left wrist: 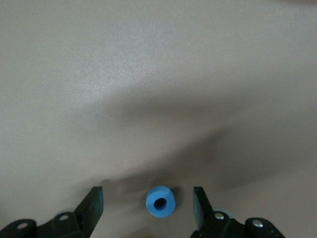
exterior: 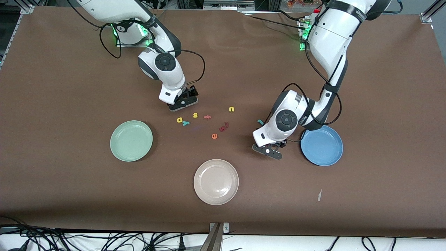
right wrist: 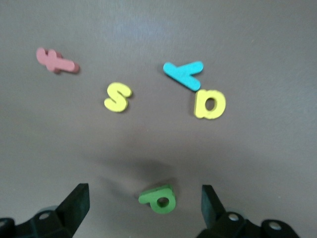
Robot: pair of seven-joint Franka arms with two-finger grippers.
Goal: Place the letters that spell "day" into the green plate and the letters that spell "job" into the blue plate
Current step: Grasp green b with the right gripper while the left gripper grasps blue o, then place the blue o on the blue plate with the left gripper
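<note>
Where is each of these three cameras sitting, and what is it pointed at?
Front view: high across the table, facing both arms, three plates and scattered letters.
Left wrist view: on the left arm, looking down; left gripper fingers open either side of the blue ring "o".
Right wrist view: on the right arm; right gripper open around the green "d".
Shared: yellow "s".

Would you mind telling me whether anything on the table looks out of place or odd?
Only a small pale scrap on the brown table, nearer the front camera than the blue plate; it resembles torn tape rather than a letter. All three plates lie flat and hold nothing.
</note>
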